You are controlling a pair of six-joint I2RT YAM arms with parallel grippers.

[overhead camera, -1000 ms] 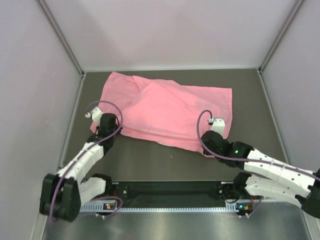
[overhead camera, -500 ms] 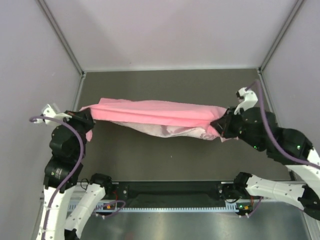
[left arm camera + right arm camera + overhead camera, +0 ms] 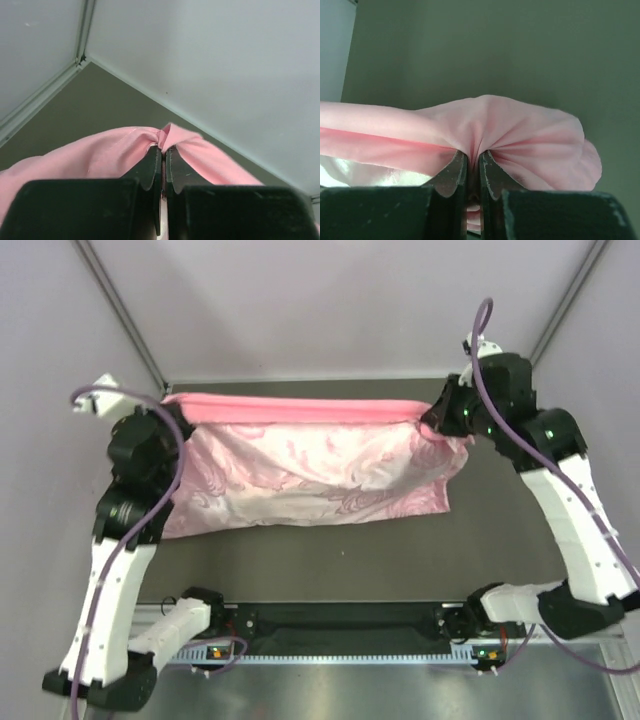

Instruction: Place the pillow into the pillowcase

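Note:
The pink satin pillowcase point(image 3: 310, 465) hangs stretched between my two grippers above the dark table, its rose-patterned face toward the top camera and its lower edge draping toward the table. My left gripper point(image 3: 176, 412) is shut on the case's upper left corner; its jaws pinch pink fabric point(image 3: 120, 152) in the left wrist view. My right gripper point(image 3: 432, 418) is shut on the upper right corner, with gathered pink cloth point(image 3: 520, 135) fanning out from its jaws in the right wrist view. The pillow is not in view.
Pale walls close the table on the left, back point(image 3: 340, 310) and right. A dark rail point(image 3: 340, 620) with the arm bases runs along the near edge. The dark tabletop point(image 3: 330, 565) shows in front of the hanging case.
Both arms have lifted the pillowcase off the table and carried it back and up. It went from lying flat to hanging spread, patterned face showing.

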